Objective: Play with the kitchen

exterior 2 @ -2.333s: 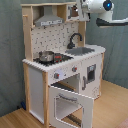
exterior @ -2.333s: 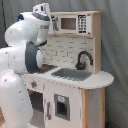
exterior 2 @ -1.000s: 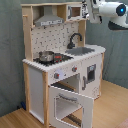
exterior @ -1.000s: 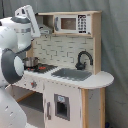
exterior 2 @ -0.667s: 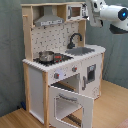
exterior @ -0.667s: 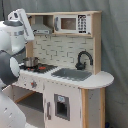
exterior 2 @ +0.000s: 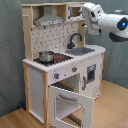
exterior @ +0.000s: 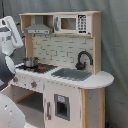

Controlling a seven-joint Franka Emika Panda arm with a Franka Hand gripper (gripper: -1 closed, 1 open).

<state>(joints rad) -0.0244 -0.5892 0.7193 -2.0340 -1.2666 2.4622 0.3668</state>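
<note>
The kitchen (exterior: 62, 70) stands upright on the wooden floor (exterior 2: 15, 120) against a grey curtain (exterior 2: 10, 50). In both exterior views the white arm (exterior 2: 107, 22) is up at the top shelf, off to one side of the toy. Its jaws are not clearly visible in either view, so I cannot tell whether they are released or clenched, and nothing can be seen held there.

Below the arm's end lie the sink (exterior 2: 84, 50) and the black faucet (exterior 2: 75, 39). Further along the tabletop (exterior: 102, 80) from them is the red-black stovetop (exterior 2: 52, 58), with a small metal pot (exterior 2: 46, 56) sitting on it. The grey hood (exterior 2: 48, 20) hangs over that pot.

In the second exterior view the oven door (exterior 2: 72, 102) is swung out sideways and open, low beneath the stovetop, with knobs (exterior 2: 65, 73) just above it. The first exterior view shows a toy microwave (exterior: 72, 23) on the upper shelf, beside the hood.
</note>
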